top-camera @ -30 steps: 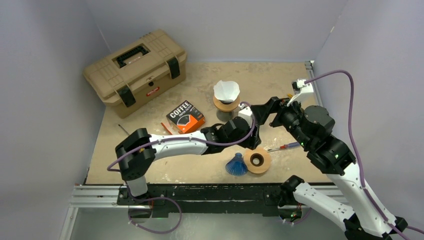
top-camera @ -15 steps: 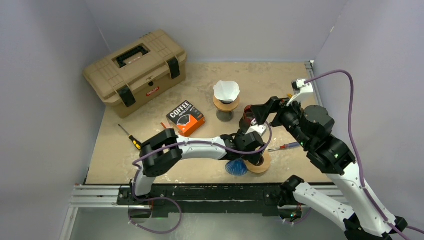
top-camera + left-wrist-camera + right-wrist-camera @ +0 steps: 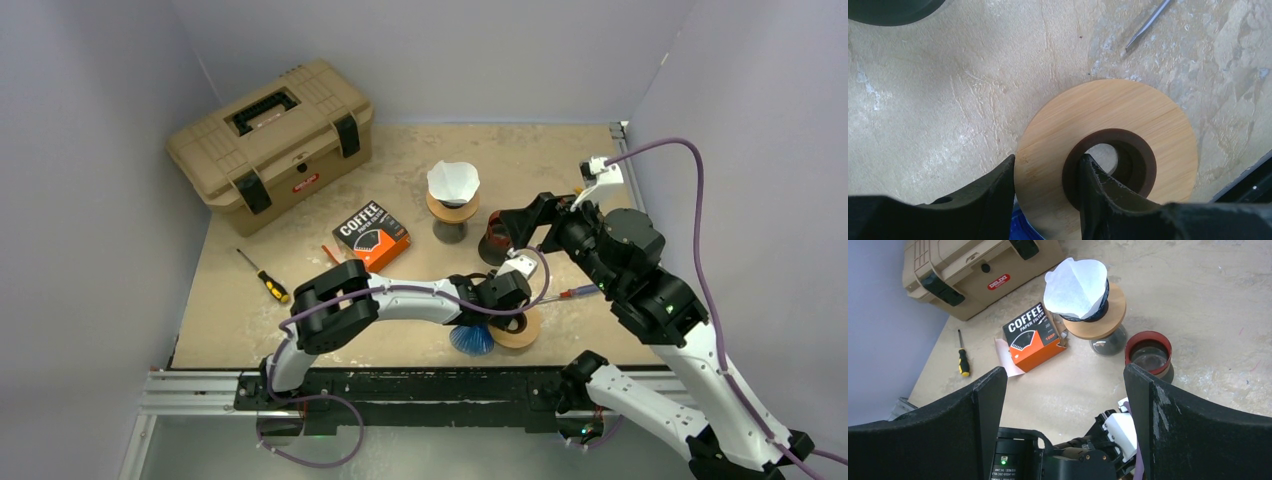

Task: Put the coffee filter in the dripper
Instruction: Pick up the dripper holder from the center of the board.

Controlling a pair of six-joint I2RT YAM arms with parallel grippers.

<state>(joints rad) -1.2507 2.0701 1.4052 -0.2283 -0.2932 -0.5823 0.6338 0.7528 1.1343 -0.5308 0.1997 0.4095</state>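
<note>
Fingers (image 3: 983, 192) of left gripper (image 3: 1047, 167) straddle dripper (image 3: 1148, 125) rim — screwdriver tip (image 3: 1145, 27) well apart.

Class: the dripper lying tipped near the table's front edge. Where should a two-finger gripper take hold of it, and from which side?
Take the wooden collar, coming square onto its flat face, next to the blue cone: one finger in the dark-lined centre hole, one outside the rim. That thin, flat band should pinch firmly; the left gripper straddles it so.

We record pale lavender-grey walls (image 3: 430, 60) on three sides; a mottled beige table top (image 3: 560, 160); a near-edge rail (image 3: 190, 385), seemingly aluminium; soft, even light.
</note>
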